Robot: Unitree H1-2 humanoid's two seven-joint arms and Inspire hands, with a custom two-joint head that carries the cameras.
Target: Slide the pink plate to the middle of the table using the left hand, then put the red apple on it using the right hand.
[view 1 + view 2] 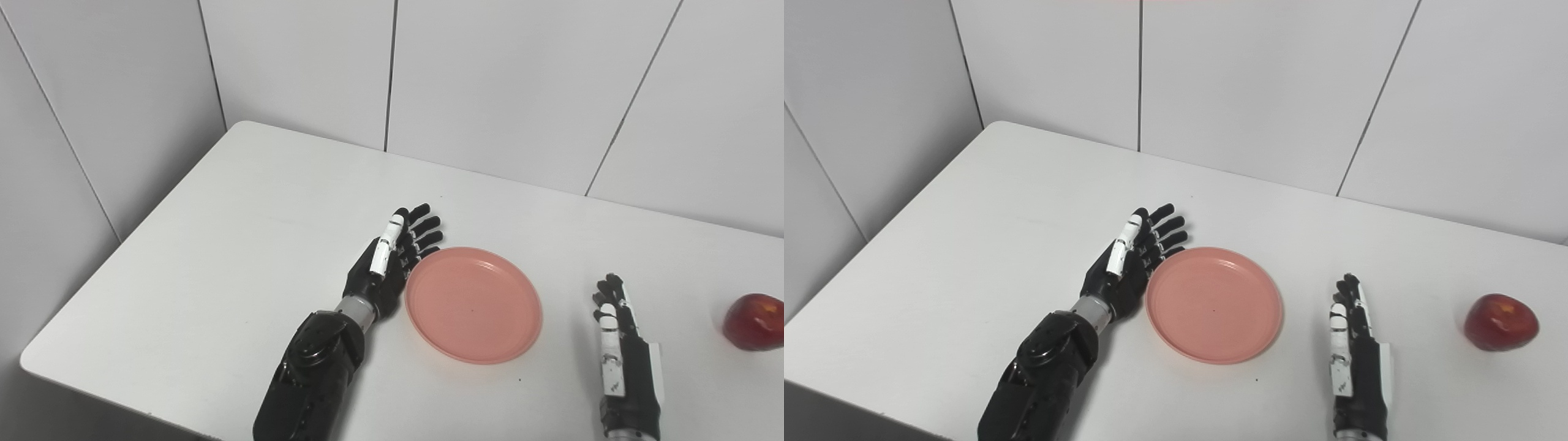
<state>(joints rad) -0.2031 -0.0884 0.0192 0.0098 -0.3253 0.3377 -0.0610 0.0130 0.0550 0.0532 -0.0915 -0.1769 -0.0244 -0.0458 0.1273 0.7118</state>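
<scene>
Left hand (389, 263) sat spread against light, slidey pink plate (473, 304) rim; right hand (621, 343) empty, apple (753, 321) firm, top-graspable.

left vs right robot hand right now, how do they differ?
The left robot hand stands on edge against the plate's left rim; the right robot hand touches nothing, between plate and apple. The left one's fingers point up and to the right, the right one's straight up the picture. Both are open and empty, low at the table.
</scene>
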